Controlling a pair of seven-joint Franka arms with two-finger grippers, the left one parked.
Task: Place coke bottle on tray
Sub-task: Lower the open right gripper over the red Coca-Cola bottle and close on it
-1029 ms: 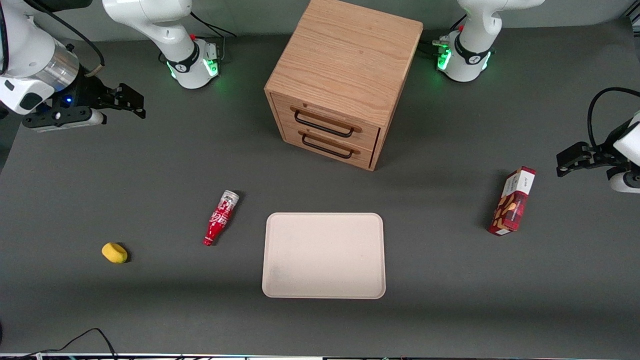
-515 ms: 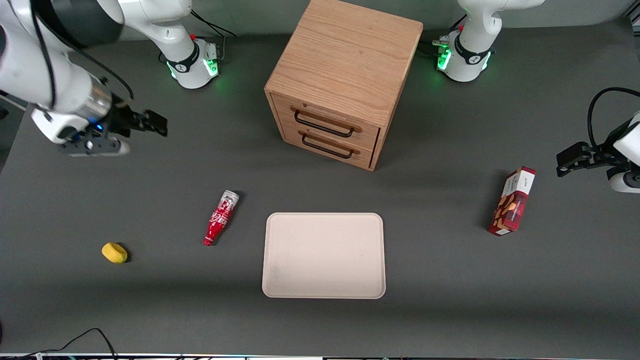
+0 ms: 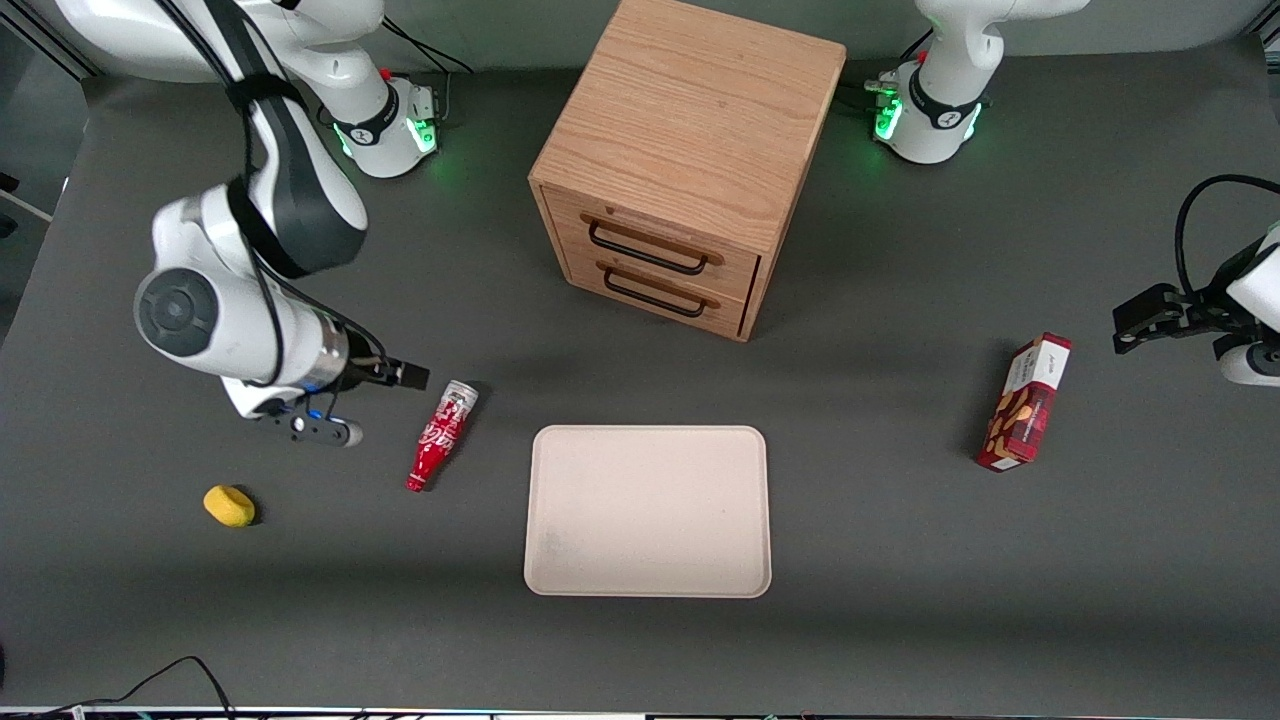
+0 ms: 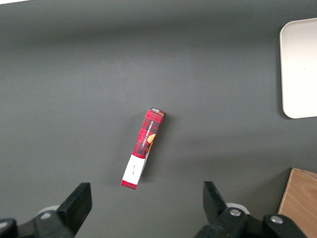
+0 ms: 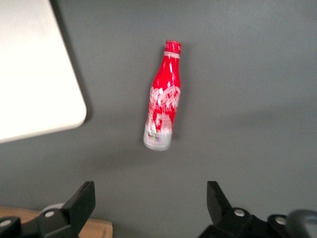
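Gripper [image 3: 385, 385] moved in from table edge, now high above table, short of coke bottle [image 3: 440, 436], fingers spread, holding nothing, bottle lying on table near tray [image 3: 648, 511], untouched

A wooden two-drawer cabinet [image 3: 688, 165] stands at the table's [image 3: 900, 600] twelve o'clock edge, both drawers shut, their dark handles facing the front camera. A red and white snack box [image 3: 1024, 403] lies on its side at about three o'clock. A small yellow object [image 3: 229, 505] lies at about eight o'clock.
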